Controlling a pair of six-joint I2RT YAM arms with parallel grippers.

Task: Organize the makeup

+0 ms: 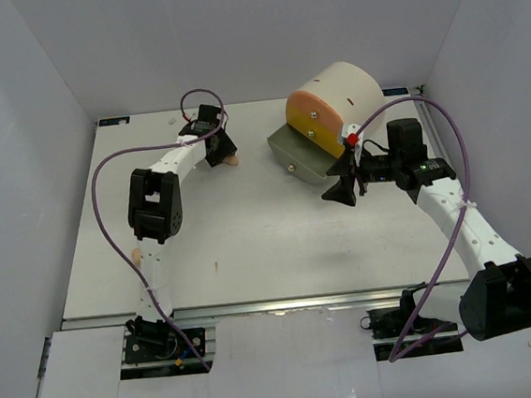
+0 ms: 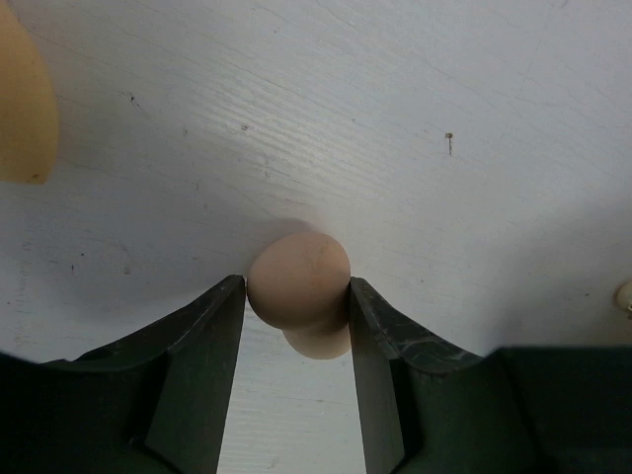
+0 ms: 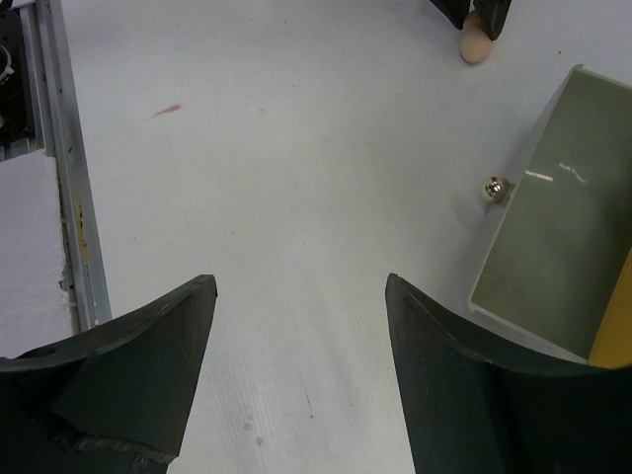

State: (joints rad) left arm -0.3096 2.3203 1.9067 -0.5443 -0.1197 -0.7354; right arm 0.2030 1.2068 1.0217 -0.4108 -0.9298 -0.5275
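left fingers (image 2: pixel 212 336) nearest the lens, dark, one on each flank of a peach sponge (image 2: pixel 298 276), both pads touching it. left gripper (image 2: pixel 296 296) narrowed to the sponge's width and gripping it, sponge resting on the table (image 2: pixel 415 118). contact sits near the widest part. sponge judged soft and springy, so squeeze only enough to dent it slightly, then lift straight up before any sideways travel; risk of it squirting forward out of the tips if pinched harder. peach blur (image 2: pixel 20 99) at the upper left edge, possibly another sponge, too close to be sure. from above, the pick lies toward the far side of the table, left of centre, apart from the cream cylinder (image 1: pixel 340 93) with its drawer (image 1: pixel 303 150) pulled open. right gripper (image 3: pixel 301 286) spread wide, nothing between the jaws, bare table below, hovering just beside the drawer's front and its small knob (image 3: pixel 493 188). task judged early: no makeup visible in the part of the drawer that shows.
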